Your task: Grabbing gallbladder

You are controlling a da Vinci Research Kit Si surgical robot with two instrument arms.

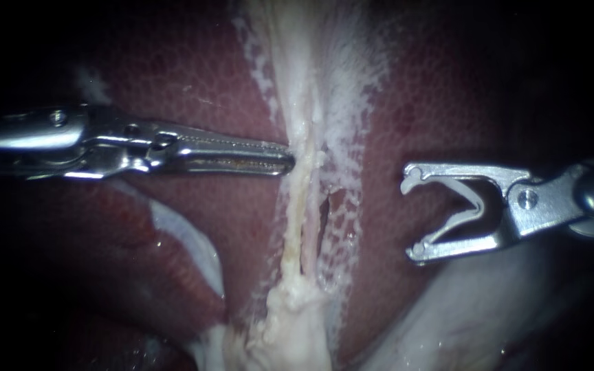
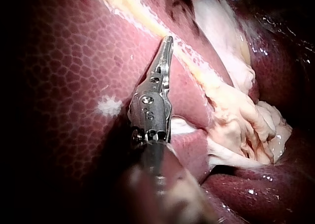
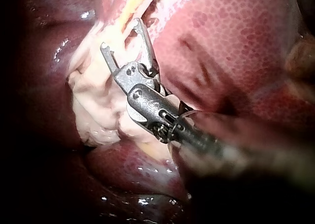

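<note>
The left instrument [image 1: 283, 163] is seen with its long, ridged jaws laid together and nothing gripped. Only its tip is pressed against the edge of a pale strand [image 1: 302, 199], which runs down the middle between dark red lobes of liver [image 1: 194, 89]. The same closed, empty tip is shown in the left wrist view [image 2: 169, 41], at the yellowish strand.

The right instrument [image 1: 410, 216] is held well apart from the strand on its other side. Its jaws are spread wide, and a white V-shaped clip [image 1: 472, 206] is seated against both of them.

The gallbladder [image 1: 293, 62] cannot be marked off with certainty. It is judged to be the broader pale tissue into which the strand widens, above the left instrument's tip. A lumpy, fatty mass [image 1: 290, 330] is seen at the strand's other end.

The tissue is judged to be soft, wet and slippery, thin-walled and easily torn. A fuller fold of the broad pale part would therefore be better taken than the narrow strand, with the jaws first opened and then closed gently. The lacy white film [image 1: 352, 96] beside it would give no hold.
</note>
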